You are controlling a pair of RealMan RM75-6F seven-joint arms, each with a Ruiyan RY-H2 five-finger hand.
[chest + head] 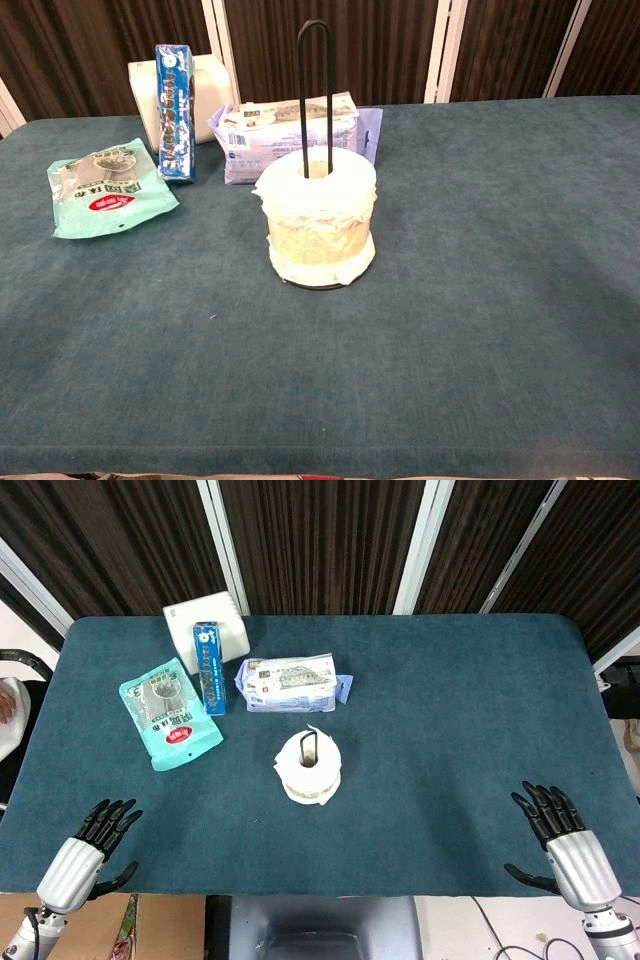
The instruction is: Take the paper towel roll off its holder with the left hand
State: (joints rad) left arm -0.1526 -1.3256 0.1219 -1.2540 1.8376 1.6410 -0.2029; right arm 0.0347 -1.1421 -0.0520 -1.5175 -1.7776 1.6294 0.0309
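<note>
A white paper towel roll (308, 770) (318, 222) stands upright near the middle of the blue table, threaded on a black wire loop holder (316, 70) whose top rises well above the roll. My left hand (100, 832) hovers at the table's near left corner, fingers spread, holding nothing, far from the roll. At the near right edge my right hand (552, 815) hovers with fingers apart and nothing in it. Neither hand appears in the chest view.
Behind the roll lie a pale blue tissue pack (290, 683) (290, 135), an upright blue box (208, 667) (173, 98) against a white box (222, 623), and a green pouch (168, 712) (108, 188) at the left. Dark curtains hang behind the table.
</note>
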